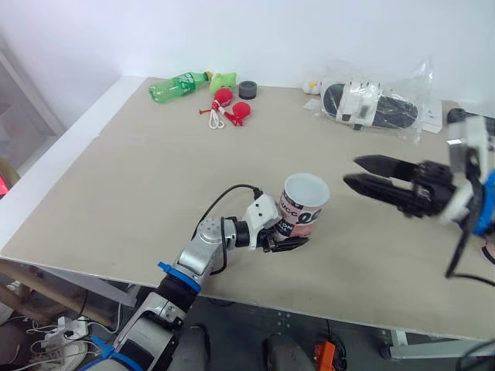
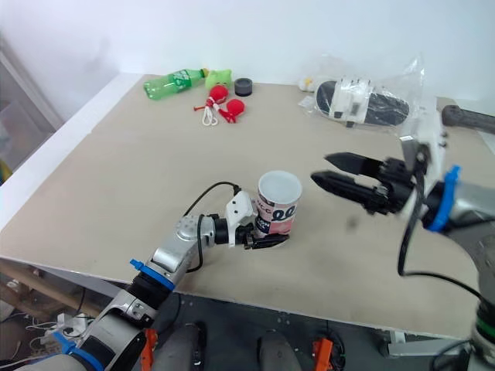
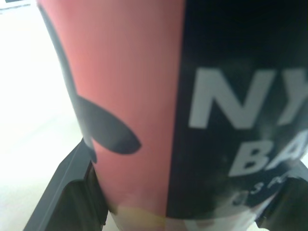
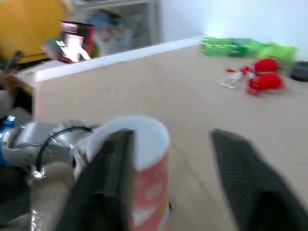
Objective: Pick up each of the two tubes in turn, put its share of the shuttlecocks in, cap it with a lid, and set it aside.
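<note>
Left gripper (image 1: 291,238) clamped on the upright tube (image 1: 304,202) near its base; right gripper (image 1: 352,170) spread open, just beside the tube.

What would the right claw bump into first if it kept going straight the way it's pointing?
Probably the tube that the left claw grips: the open right claw points toward its rim. Depth is unclear, so it might slip past.

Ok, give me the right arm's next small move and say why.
Probably swing the right gripper away from the tube. It is open with nothing between its fingers and hovers just beside the tube, while the left gripper grips the tube near its base, upright on the table, capped with a pale lid, ready to be set aside.
</note>
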Tool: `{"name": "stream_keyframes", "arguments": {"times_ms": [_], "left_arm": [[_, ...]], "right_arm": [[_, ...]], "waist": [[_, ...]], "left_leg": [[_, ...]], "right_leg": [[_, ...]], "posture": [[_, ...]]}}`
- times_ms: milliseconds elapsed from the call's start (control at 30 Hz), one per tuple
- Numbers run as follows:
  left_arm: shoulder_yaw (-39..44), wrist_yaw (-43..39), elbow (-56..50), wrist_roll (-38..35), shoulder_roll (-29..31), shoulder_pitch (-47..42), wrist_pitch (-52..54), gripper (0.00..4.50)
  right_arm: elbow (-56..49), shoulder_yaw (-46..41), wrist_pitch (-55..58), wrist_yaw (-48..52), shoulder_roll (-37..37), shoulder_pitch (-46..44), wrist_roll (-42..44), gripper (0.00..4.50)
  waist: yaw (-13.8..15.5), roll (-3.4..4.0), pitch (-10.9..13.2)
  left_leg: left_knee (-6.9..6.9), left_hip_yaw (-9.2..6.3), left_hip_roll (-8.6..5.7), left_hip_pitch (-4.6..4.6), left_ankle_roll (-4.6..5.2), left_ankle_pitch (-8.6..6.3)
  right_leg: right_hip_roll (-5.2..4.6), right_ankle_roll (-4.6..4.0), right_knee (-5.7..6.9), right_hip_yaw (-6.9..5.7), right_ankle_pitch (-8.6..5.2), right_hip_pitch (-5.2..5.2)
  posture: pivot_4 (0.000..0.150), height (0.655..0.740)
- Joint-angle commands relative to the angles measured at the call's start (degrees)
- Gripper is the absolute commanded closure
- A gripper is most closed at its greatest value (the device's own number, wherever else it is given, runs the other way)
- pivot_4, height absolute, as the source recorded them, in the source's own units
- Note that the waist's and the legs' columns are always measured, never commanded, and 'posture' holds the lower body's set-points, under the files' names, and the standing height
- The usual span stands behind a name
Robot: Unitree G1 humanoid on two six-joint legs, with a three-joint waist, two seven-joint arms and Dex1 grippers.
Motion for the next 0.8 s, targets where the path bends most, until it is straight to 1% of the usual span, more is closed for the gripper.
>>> {"name": "stream_keyframes", "arguments": {"times_ms": [33,67,100,200,300,400,500,800], "left_arm": [[0.88,-1.37,0.03,-1.02,0.07,-0.96,-0.49,0.64],[0.99,-1.50,0.52,-0.97,0.27,-1.14,-0.73,0.22],[1.07,-1.70,0.94,-0.91,0.47,-1.30,-1.00,0.10],[1.43,-2.43,2.09,-0.93,1.00,-1.84,-1.40,0.10],[1.77,-3.11,2.38,-1.11,1.64,-2.05,-1.56,0.10],[2.40,-4.47,0.69,-1.85,3.35,-1.47,-0.79,0.10],[3.61,-6.77,-1.71,-2.99,6.65,0.16,-0.13,0.10],[6.66,-10.75,-8.32,-4.35,17.50,5.59,0.98,0.10]], "right_arm": [[-6.35,-4.23,-1.42,-0.88,0.23,8.00,-1.64,0.06],[-7.83,-4.74,-1.65,-1.48,1.00,10.47,-1.30,0.00],[-9.32,-4.30,-2.51,-1.81,1.55,13.03,-2.38,0.00],[-13.16,2.52,-6.77,-5.90,6.88,18.30,-7.05,0.00],[-12.19,9.60,-12.19,-8.09,10.28,20.45,-14.15,0.00],[-10.63,15.39,-16.96,-10.16,13.99,20.80,-19.22,0.00],[-7.60,20.57,-21.28,-11.57,16.89,19.68,-23.83,0.00],[-0.05,33.30,-28.80,-14.11,25.16,14.14,-31.52,0.00]], "waist": [[0.01,0.00,0.00],[-0.01,0.00,0.00],[-0.09,0.01,-0.01],[-0.33,-0.03,-0.02],[-0.42,-0.04,-0.02],[-0.55,-0.07,-0.01],[-0.70,-0.18,0.00],[-1.03,-0.29,0.01]], "left_leg": [[0.00,0.02,-0.01,0.00,0.01,0.01],[0.00,0.02,0.00,0.00,0.02,0.01],[0.02,0.03,0.00,0.00,0.02,0.01],[0.02,0.01,0.05,0.03,0.02,0.02],[0.00,-0.02,0.05,0.06,0.05,0.04],[0.01,0.03,0.02,0.05,0.01,0.07],[0.00,0.02,0.06,0.05,0.00,0.08],[-0.17,0.01,0.11,0.10,-0.01,0.08]], "right_leg": [[-0.01,0.02,0.00,0.03,0.01,-0.01],[-0.01,0.03,0.00,0.03,0.01,0.00],[0.00,0.04,0.00,0.04,0.02,-0.01],[0.08,0.03,0.00,0.05,0.03,-0.01],[0.11,0.01,0.00,0.04,0.05,-0.01],[0.06,0.05,0.00,0.10,0.08,-0.03],[0.09,0.02,-0.01,0.07,0.08,-0.03],[0.11,-0.09,-0.01,0.04,0.01,-0.05]], "posture": [[0.150,0.7400],[0.150,0.7400],[0.150,0.7400],[0.150,0.7400],[0.150,0.7400],[0.150,0.7400],[0.150,0.7400],[0.150,0.7400]]}}
